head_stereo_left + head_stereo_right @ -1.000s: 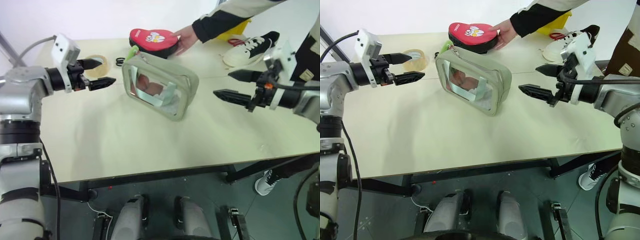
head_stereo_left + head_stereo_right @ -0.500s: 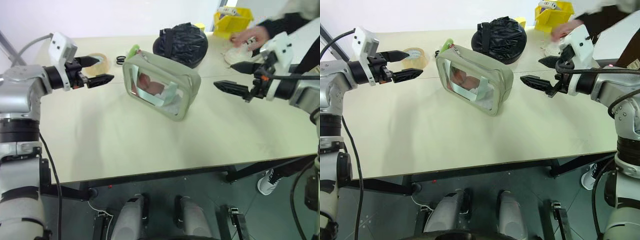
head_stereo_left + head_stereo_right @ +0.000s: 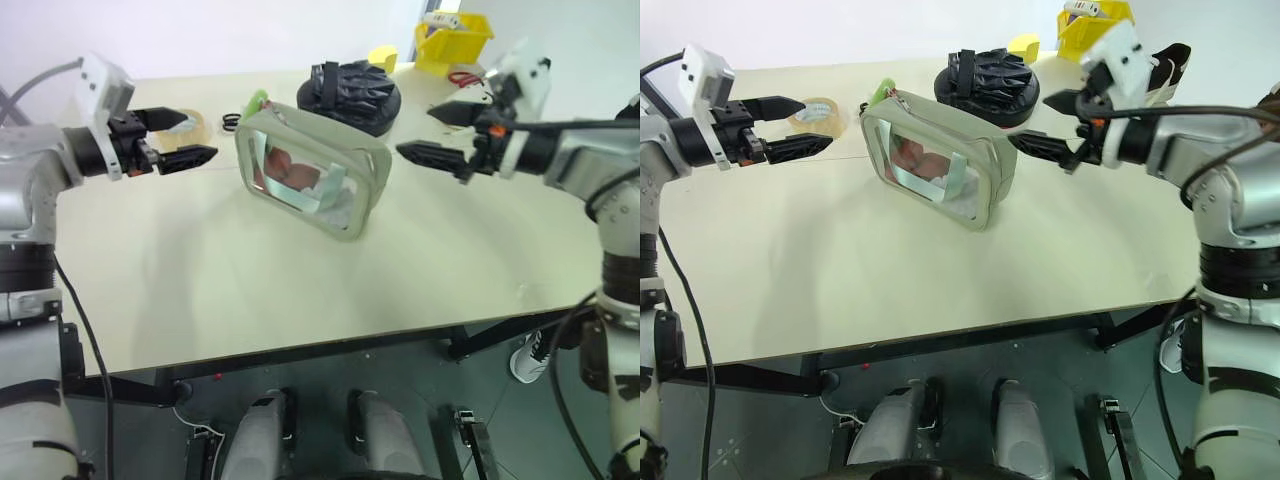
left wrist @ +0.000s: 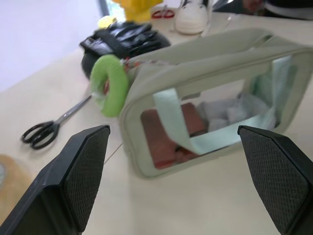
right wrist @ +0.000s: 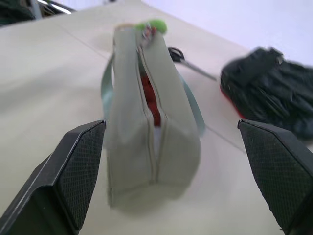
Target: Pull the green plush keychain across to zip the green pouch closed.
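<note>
The green pouch [image 3: 312,172] stands on the table, its clear side showing red and white contents. The green plush keychain [image 3: 262,101] hangs at its top back-left corner, also seen as a fuzzy ring [image 4: 111,84] in the left wrist view. Along the pouch's top the zipper gap [image 5: 149,98] shows red inside near the keychain end. My left gripper [image 3: 197,136] hovers open to the left of the pouch, apart from it. My right gripper [image 3: 415,132] hovers open just off the pouch's right end, with nothing between its fingers.
A black padded mitt [image 3: 355,85] lies behind the pouch. A tape roll [image 3: 820,112] and scissors [image 4: 44,129] lie at the back left near my left gripper. A yellow box [image 3: 455,38] and a shoe [image 3: 1165,65] sit at the back right.
My right gripper has moved left and up, closer to the pouch's right end. A person's hand turned the mitt black side up and withdrew. My left gripper has barely moved.
</note>
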